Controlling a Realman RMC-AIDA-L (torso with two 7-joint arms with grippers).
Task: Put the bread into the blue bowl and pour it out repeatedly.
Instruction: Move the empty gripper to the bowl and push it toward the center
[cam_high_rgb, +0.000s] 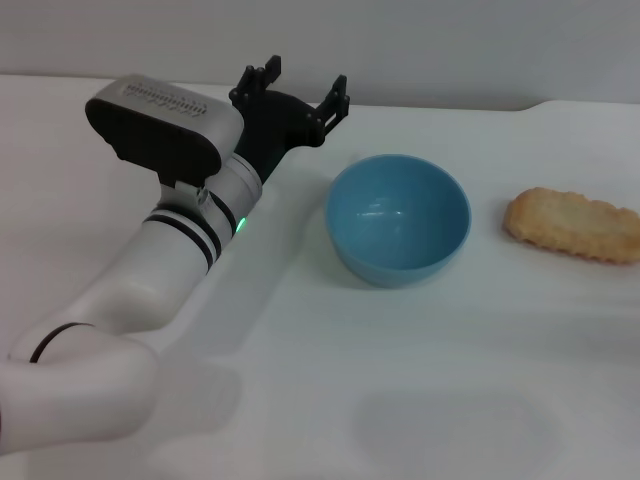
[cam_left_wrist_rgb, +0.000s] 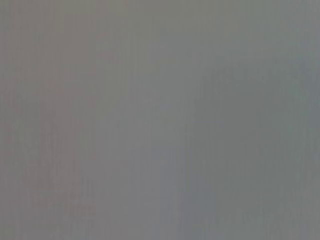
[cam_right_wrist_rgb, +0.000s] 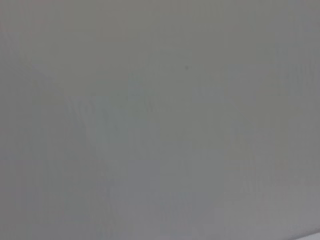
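Nearest the head camera is the robot's big white left arm (cam_high_rgb: 150, 290), lying across the white table (cam_high_rgb: 400, 400) and reaching away toward the back. A little farther out sits the blue bowl (cam_high_rgb: 398, 218), the right way up and with nothing in it. It is near the middle of the table.

Beside the bowl, on the robot's right and well apart from it, lies the bread (cam_high_rgb: 572, 225). It rests flat on the table with its golden-tan side up, near the edge of the view.

Farthest away is the left gripper (cam_high_rgb: 305, 88), past the bowl and a bit to its left. Its two black fingers are spread wide and hold nothing. It touches neither the bowl nor the bread.

The right gripper is not seen at all. Both wrist cameras show only plain grey.

The bread looks like a toy, so it is probably light and stiff. Its bumpy sides should not slip much. A good place to pinch it would be across the middle, on its two long sides.
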